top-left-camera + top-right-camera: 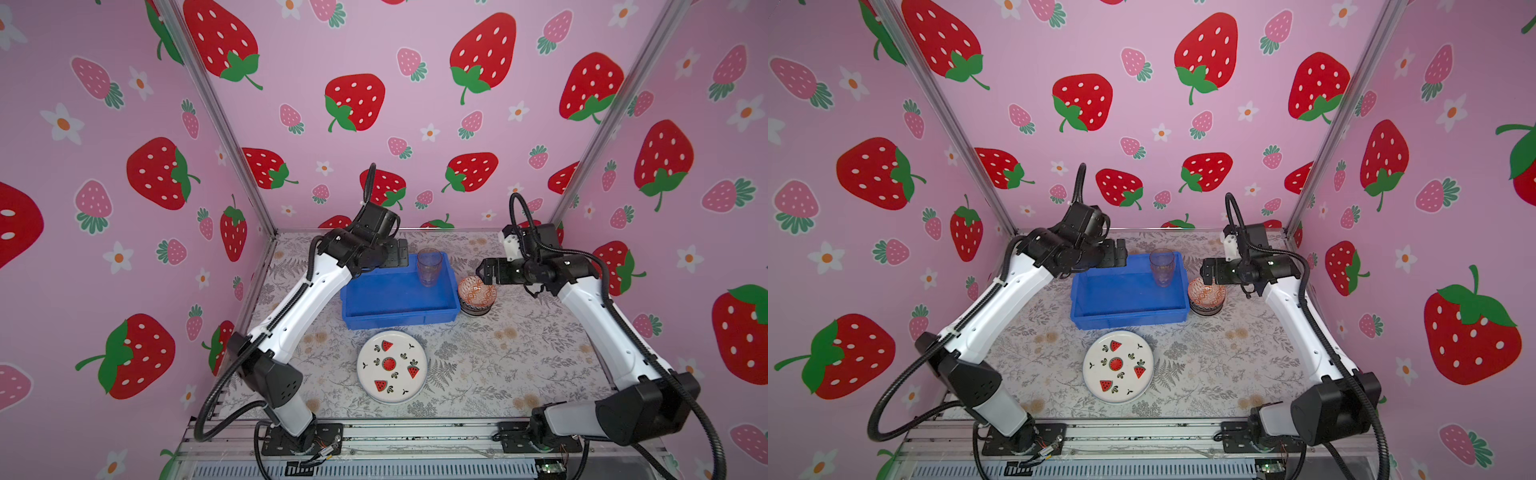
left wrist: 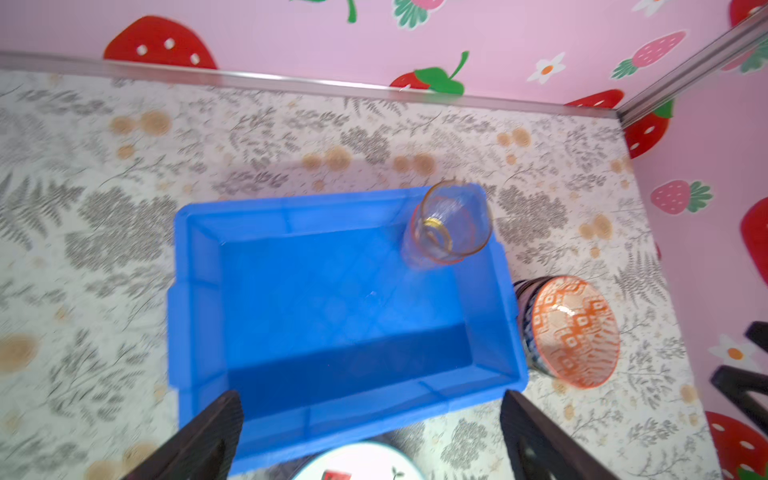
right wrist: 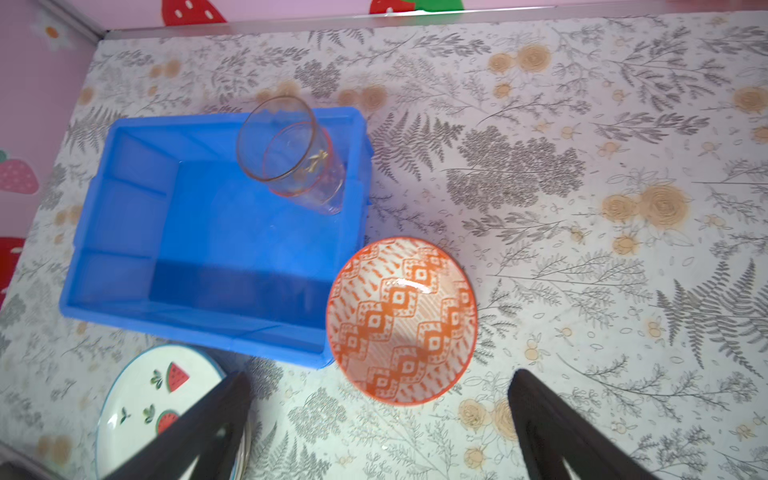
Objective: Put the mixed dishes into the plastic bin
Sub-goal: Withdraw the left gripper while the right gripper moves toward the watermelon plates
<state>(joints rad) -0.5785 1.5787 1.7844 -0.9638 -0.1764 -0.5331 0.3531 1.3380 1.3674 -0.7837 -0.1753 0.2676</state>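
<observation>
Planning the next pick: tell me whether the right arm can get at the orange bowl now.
Probably yes. The right tool is open and close to the orange bowl, outside the blue bin; nothing stands between them.

Here's a robot test booth: strawberry-print panels (image 1: 415,41) rise around the floral table (image 1: 519,365), aluminium posts (image 1: 220,120) stand at its back corners (bare metal), and arm bases (image 1: 291,442) sit bolted along its near edge.

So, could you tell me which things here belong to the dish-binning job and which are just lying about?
Job: blue plastic bin; glass tumblers, seemingly nested, inside it; orange-red bowl atop a dark-patterned bowl; watermelon plate.
Just surroundings: floral table cover; strawberry-print walls.
</observation>
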